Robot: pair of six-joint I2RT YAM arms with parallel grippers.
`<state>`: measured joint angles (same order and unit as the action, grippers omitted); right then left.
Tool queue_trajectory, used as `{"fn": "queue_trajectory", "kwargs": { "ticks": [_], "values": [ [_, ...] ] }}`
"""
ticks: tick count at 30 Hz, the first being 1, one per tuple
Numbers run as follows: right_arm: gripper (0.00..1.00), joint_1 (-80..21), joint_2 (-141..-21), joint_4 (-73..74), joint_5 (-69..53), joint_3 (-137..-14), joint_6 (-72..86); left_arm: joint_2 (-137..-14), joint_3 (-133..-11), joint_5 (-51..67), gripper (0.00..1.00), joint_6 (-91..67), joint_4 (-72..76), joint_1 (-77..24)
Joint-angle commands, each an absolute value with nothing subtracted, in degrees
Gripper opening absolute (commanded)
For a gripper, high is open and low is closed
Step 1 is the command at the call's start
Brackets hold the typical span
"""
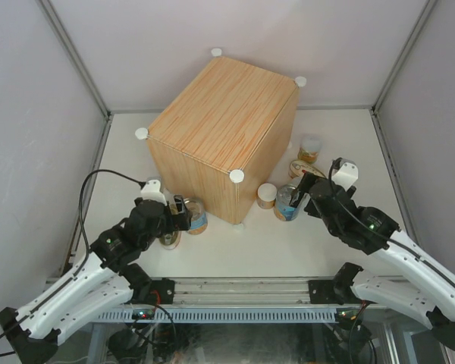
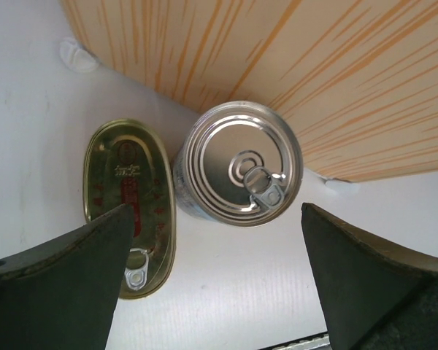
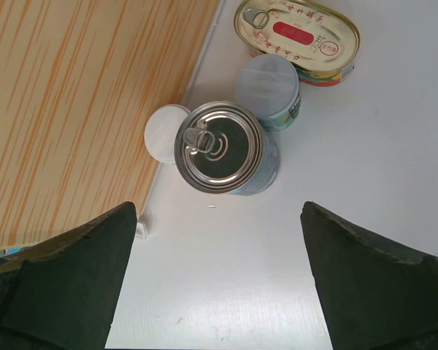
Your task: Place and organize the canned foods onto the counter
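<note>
The counter (image 1: 224, 114) is a light wood-grain box with white corner knobs, and nothing stands on top of it. My left gripper (image 1: 177, 216) is open and empty above a tall blue-labelled can (image 1: 196, 216) and a flat oval tin (image 1: 169, 240). In the left wrist view the tall can (image 2: 237, 164) and the oval tin (image 2: 129, 204) lie ahead of the open gripper (image 2: 215, 284). My right gripper (image 1: 304, 189) is open and empty. It hangs near a second tall can (image 3: 223, 149), two small pale-lidded cans (image 3: 270, 87) (image 3: 166, 133) and an oval tin (image 3: 299, 36).
An orange-labelled small can (image 1: 309, 148) stands at the counter's right. A pale-lidded small can (image 1: 153, 184) sits near my right gripper. The counter's wall (image 2: 314, 73) stands right behind the left cans. Grey enclosure walls surround the white table (image 1: 349, 136).
</note>
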<state>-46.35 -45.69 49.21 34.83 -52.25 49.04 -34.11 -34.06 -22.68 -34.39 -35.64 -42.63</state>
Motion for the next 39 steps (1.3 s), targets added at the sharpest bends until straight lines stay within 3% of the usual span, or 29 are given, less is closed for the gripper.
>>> {"fn": "queue_trajectory", "kwargs": {
  "ticks": [1,39],
  "values": [
    [0.94,-47.0,-45.9,48.9,35.9,-53.3,50.2,-35.6,-33.6,-21.1,1.00,-31.6,-28.7,-43.2],
    [0.94,-42.9,-41.1,44.0,31.3,-49.4,47.0,-55.0,-33.0,-31.6,1.00,-29.2,-19.0,-47.3]
  ]
}}
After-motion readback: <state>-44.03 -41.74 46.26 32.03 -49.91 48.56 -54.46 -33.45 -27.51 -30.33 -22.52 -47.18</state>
